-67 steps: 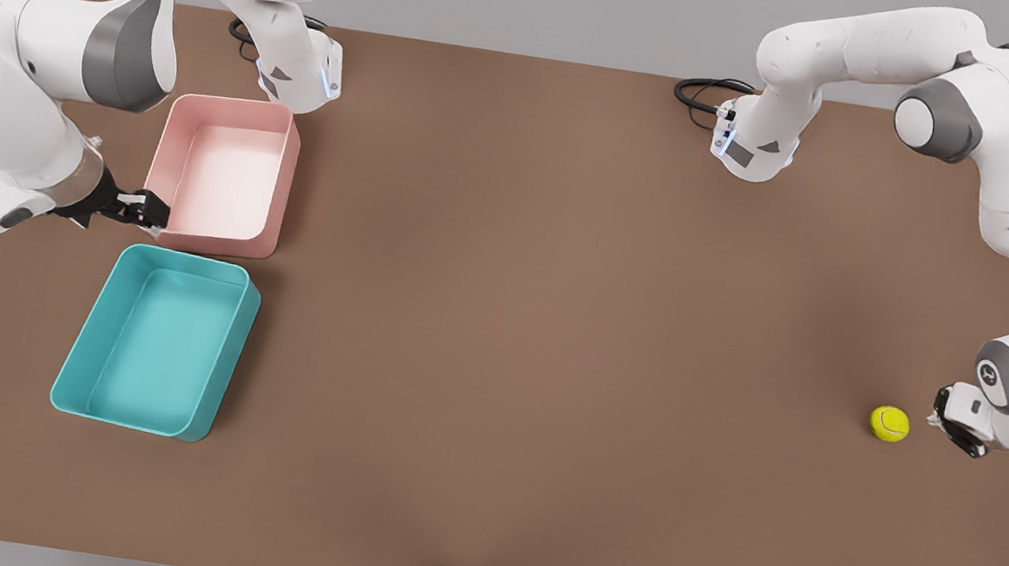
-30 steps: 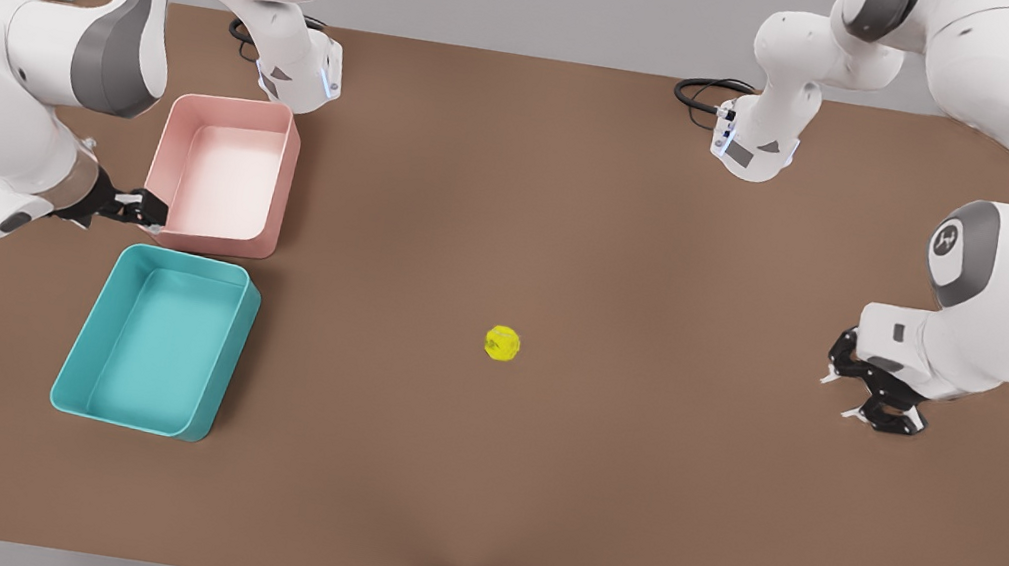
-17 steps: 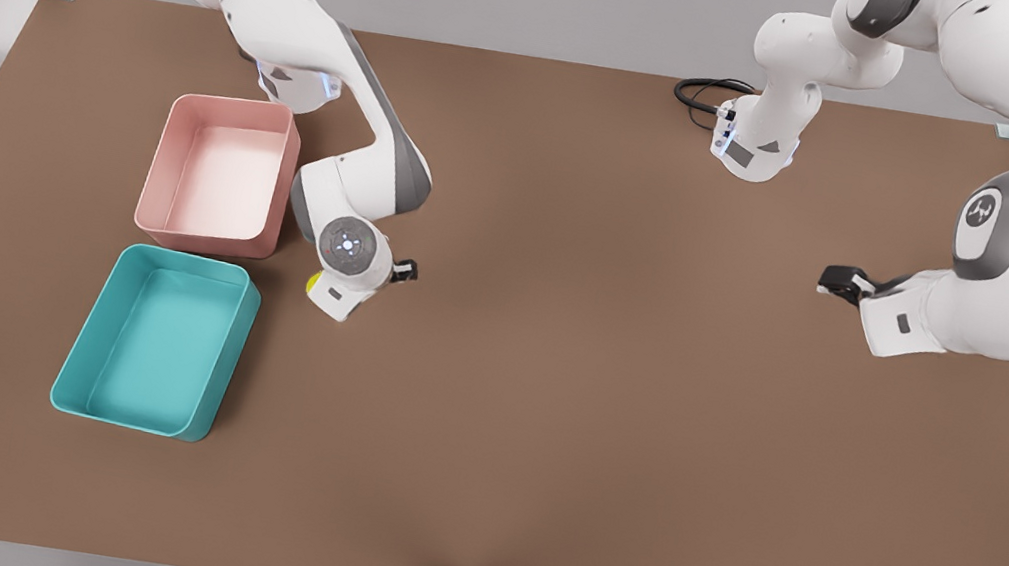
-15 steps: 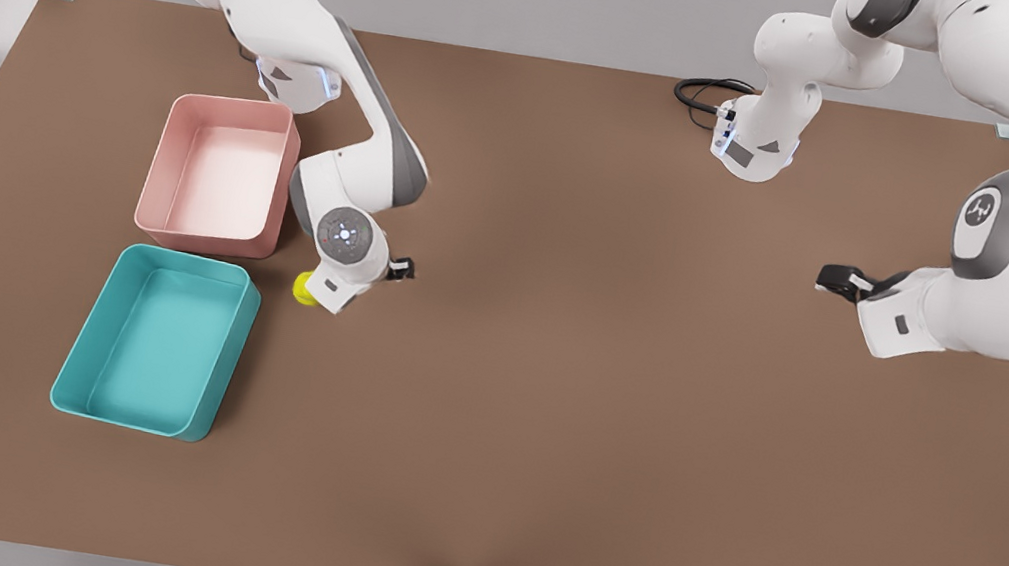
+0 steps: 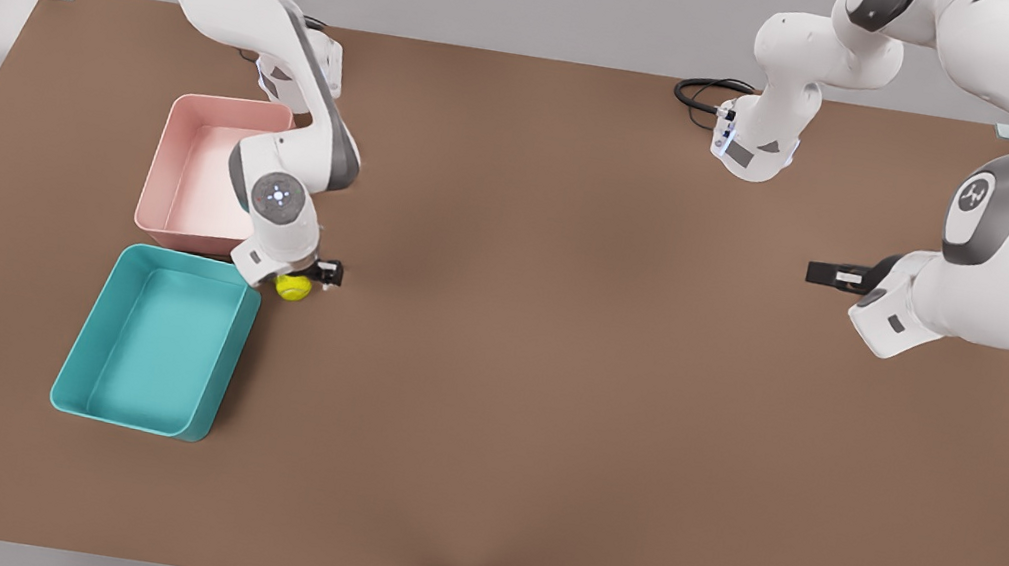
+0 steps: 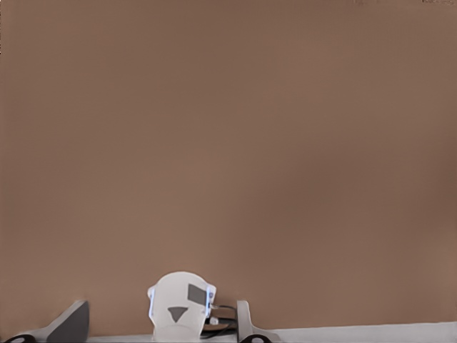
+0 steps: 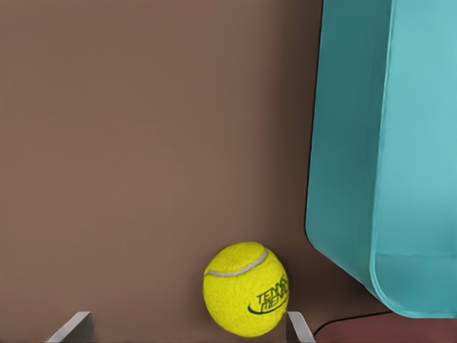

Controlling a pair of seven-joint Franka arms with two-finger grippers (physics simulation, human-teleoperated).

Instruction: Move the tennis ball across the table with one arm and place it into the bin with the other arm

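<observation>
Front view: your small yellow-green felt tennis ball (image 5: pixel 293 288) lies on the brown table (image 5: pixel 550 381), just off the teal rectangular plastic bin's (image 5: pixel 151 339) 1 o'clock corner, under the right gripper (image 5: pixel 319 274).
Right wrist view: right gripper fingers (image 7: pixel 71 327) spread, straddling the ball (image 7: pixel 246 289), not closed on it.
Left wrist view: left gripper (image 5: pixel 828 274) waits at the table's 3 o'clock side; its fingers (image 6: pixel 68 325) are apart, empty.
Handling: light, springy, rolls easily; grip across the widest middle.

tennis ball (image 5: pixel 293 288) on table (image 5: pixel 550 381), beside bin (image 5: pixel 151 339)
</observation>
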